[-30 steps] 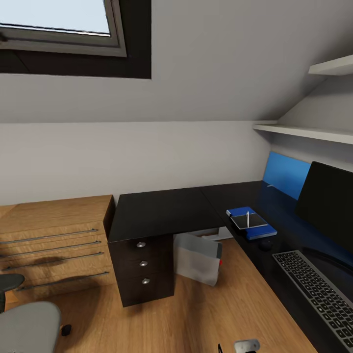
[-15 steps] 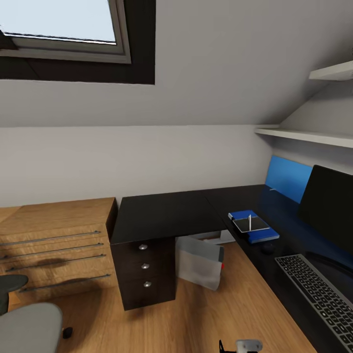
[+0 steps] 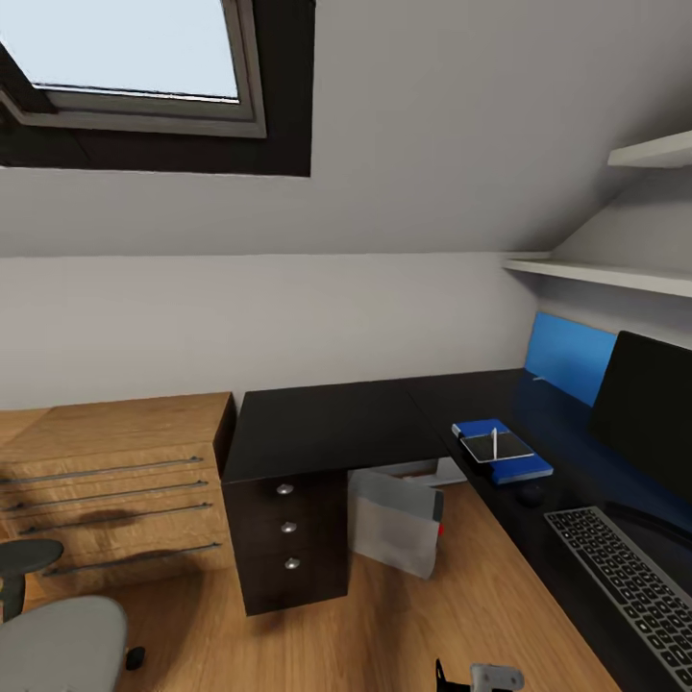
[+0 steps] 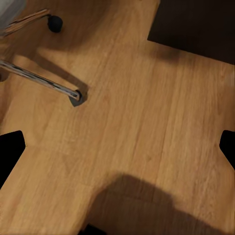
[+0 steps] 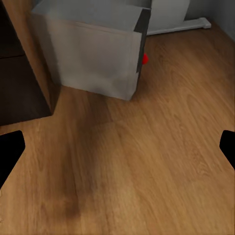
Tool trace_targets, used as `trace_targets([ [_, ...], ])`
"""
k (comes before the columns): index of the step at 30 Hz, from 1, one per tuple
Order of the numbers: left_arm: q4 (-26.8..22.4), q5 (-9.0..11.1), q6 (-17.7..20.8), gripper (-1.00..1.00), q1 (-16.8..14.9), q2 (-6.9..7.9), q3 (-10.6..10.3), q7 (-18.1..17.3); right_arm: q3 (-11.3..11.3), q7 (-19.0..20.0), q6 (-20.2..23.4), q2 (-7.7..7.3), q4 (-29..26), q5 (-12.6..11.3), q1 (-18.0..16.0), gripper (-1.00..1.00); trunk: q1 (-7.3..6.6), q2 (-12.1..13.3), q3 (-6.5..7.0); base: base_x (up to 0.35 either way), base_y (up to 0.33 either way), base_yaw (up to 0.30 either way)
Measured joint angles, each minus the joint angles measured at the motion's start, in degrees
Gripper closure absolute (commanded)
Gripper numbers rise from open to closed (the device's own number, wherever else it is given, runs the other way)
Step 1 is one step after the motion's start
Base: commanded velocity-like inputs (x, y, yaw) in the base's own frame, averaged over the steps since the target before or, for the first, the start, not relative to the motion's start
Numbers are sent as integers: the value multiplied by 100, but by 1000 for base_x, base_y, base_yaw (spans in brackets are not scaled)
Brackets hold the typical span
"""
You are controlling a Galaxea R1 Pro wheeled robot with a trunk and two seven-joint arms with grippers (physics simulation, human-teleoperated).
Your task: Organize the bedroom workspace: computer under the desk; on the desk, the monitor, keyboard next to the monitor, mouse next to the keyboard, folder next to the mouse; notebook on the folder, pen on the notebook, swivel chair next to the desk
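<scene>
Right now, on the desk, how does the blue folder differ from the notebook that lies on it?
The folder is bright blue, while the notebook is black with a pale edge. The folder is larger, and its blue shows past the notebook at both ends. The folder lies directly on the desk; the notebook lies on the folder and carries the white pen. Both are flat and rectangular.

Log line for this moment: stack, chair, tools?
pen on notebook on folder | swivel chair away from desk | both tools open, empty
</scene>
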Motion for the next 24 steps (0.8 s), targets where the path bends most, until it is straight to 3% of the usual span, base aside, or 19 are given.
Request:
trace_targets([
  [5, 0, -2, -2, -100, 0, 4, 1, -1, -6, -48, 4, -30, -2, -6, -1, -100, 0, 0, 16, 0, 0, 245],
  [14, 75, -3, -4, -100, 0, -1, -3, -1, -12, -512, 24, -65, 5, 10, 54, -100, 1, -1, 21, -8, -16, 275],
  [24, 231, -5, -5, -100, -1, -16, -23, -1, 5, -531, 35, -324, 6, 12, 223, -100, 2, 0, 21, -111, -219, 198],
])
